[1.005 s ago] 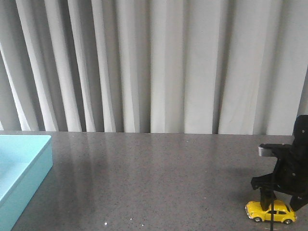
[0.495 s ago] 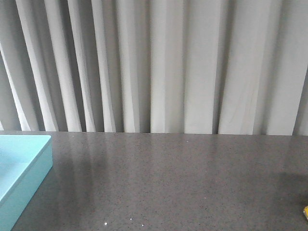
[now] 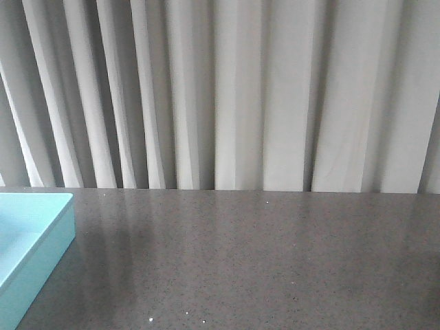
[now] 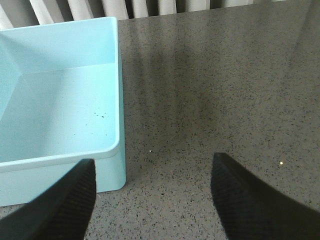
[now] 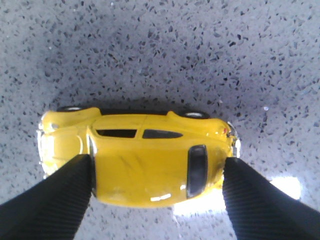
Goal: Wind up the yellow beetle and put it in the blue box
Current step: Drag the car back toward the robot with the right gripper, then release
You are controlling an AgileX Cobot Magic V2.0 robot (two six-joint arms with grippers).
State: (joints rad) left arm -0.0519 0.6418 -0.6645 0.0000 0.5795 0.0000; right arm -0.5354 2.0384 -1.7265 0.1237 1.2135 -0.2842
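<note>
The yellow beetle (image 5: 145, 160) appears only in the right wrist view, lying between the two black fingers of my right gripper (image 5: 157, 166). One pad presses on its front part, the other on its rear end, so the gripper is shut on it lengthwise. Its wheels are on the speckled table. The blue box (image 3: 48, 247) stands at the left edge of the front view; neither gripper shows there. In the left wrist view the box (image 4: 107, 172) is empty. My left gripper (image 4: 153, 162) hangs open over bare table just beside the box's near corner.
Grey speckled tabletop (image 3: 247, 261) runs from the box across to the right, backed by a pale pleated curtain (image 3: 234, 96) along the far edge.
In the front view my right gripper and the beetle stood at the lower right a second ago. They slid out past the right edge and no longer show there.
</note>
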